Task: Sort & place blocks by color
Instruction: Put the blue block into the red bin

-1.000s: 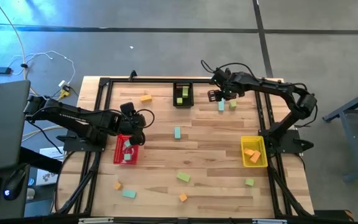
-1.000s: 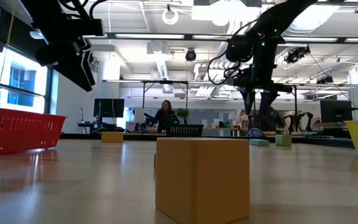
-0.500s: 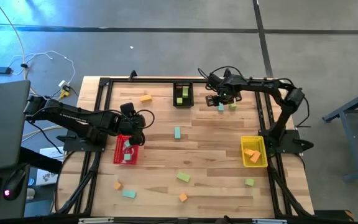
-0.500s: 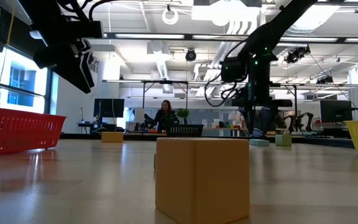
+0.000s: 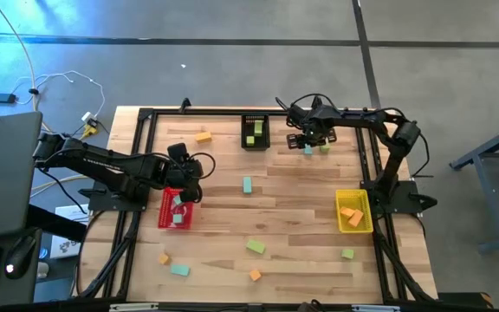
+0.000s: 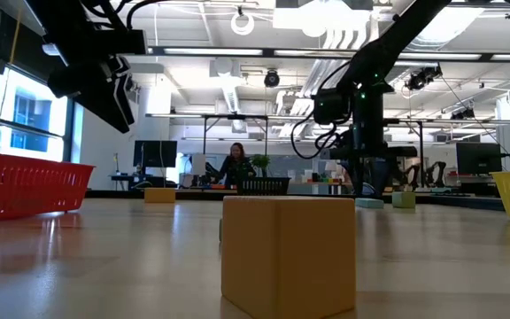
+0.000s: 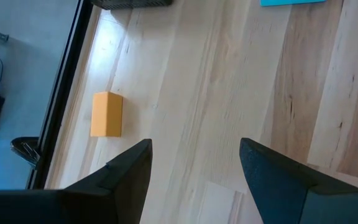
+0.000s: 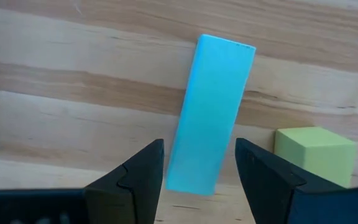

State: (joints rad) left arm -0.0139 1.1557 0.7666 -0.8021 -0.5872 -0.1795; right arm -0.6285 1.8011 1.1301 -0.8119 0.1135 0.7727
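A mint-teal bar (image 8: 211, 106) lies flat on the table at the far right, with a lime green cube (image 8: 316, 155) beside it. My right gripper (image 8: 199, 149) points down over the bar's near end and is open. One finger stands on each side of the bar, with a narrow gap to it. In the high view it is the right gripper (image 5: 308, 139) above the teal bar (image 5: 307, 150). My left gripper (image 5: 191, 175) hangs open above the red bin (image 5: 165, 217), holding nothing. Other blocks lie scattered on the table.
A black bin (image 5: 255, 141) at the far middle holds green blocks. The yellow bin (image 5: 353, 225) at the right holds orange ones. Loose blocks: three orange (image 5: 203, 136), three teal (image 5: 247, 185), three green (image 5: 347, 254). People show in the room behind.
My right gripper has come down toward the teal bar and shifted slightly toward the table's left, so that its fingers now stand low on either side of the bar. The blocks have stayed where they were.
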